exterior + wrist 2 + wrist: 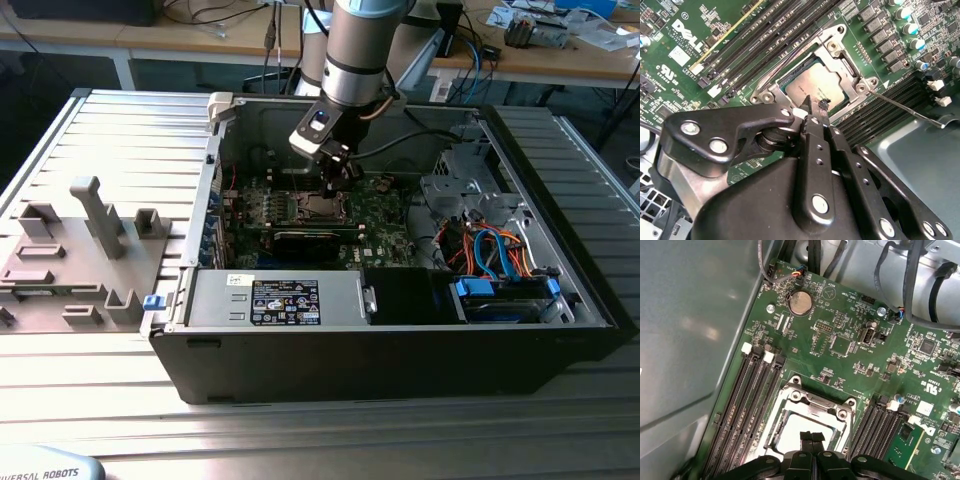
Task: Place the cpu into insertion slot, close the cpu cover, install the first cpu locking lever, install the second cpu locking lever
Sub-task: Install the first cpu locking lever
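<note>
- Your hand (812, 111) hangs low over the insertion slot (318, 207), nearer the far wall of the open computer case (400, 340) that stands on the tabletop (120, 130).
- In both wrist views the fingertips (806, 436) are pressed together with nothing between them, so treat the hand as clenched and empty.
- The cpu (822, 85) sits in the slot, dull metal top up, just below the fingertips.
- The cpu cover (840, 57) looks to lie flat around the cpu, though the hand hides its nearer edge, so I would not swear it is fully down.
- One thin locking lever (905, 111) stands out from a corner of the cover across the motherboard (840, 315), not tucked in.
- Judge the cpu as light, stiff and fragile. Its smooth top will likely slip under the pads, so take it only by two opposite edges.
- The cover is thin, springy sheet metal: press on the frame, never on the chip.
- The lever is a stiff, springy wire, best gripped near its free end.
</note>
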{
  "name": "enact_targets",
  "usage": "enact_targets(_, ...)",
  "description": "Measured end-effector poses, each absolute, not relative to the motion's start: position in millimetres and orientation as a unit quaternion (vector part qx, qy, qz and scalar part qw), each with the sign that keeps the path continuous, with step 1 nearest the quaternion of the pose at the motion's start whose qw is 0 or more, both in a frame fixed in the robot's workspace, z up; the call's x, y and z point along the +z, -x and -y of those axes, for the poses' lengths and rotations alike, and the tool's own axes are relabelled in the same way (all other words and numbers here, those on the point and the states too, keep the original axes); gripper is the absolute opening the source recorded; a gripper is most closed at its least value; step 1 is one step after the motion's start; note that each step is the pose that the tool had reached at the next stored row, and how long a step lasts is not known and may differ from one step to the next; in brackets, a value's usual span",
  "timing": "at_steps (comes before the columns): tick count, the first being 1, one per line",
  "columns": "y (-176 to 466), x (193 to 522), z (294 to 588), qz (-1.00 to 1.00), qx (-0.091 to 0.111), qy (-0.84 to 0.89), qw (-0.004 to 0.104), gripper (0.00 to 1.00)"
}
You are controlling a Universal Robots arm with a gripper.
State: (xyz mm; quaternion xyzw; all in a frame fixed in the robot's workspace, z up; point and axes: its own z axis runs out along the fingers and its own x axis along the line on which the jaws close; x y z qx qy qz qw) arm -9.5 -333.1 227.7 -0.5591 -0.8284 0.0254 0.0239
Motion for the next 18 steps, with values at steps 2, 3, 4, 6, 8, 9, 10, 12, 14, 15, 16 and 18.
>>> enact_targets(2,9.5,227.7,333.1,0.830,0.025,0.556,0.024,0.11)
enact_targets(3,9.5,227.8,333.1,0.831,0.026,0.554,0.024,0.11)
enact_targets(4,9.5,227.8,333.1,0.833,0.026,0.552,0.024,0.11)
enact_targets(6,9.5,227.7,333.1,0.834,0.026,0.551,0.024,0.11)
enact_targets(8,9.5,227.8,333.1,0.835,0.026,0.549,0.024,0.11)
enact_targets(9,9.5,227.8,333.1,0.836,0.026,0.548,0.024,0.11)
enact_targets(10,9.5,227.8,333.1,0.836,0.026,0.547,0.024,0.11)
enact_targets(12,9.5,227.8,333.1,0.838,0.026,0.545,0.023,0.11)
enact_targets(14,9.5,227.7,333.1,0.839,0.026,0.543,0.023,0.11)
enact_targets(15,9.5,227.8,333.1,0.840,0.026,0.542,0.023,0.11)
enact_targets(16,9.5,227.8,333.1,0.841,0.026,0.540,0.023,0.11)
enact_targets(18,9.5,227.7,333.1,0.842,0.026,0.538,0.023,0.11)
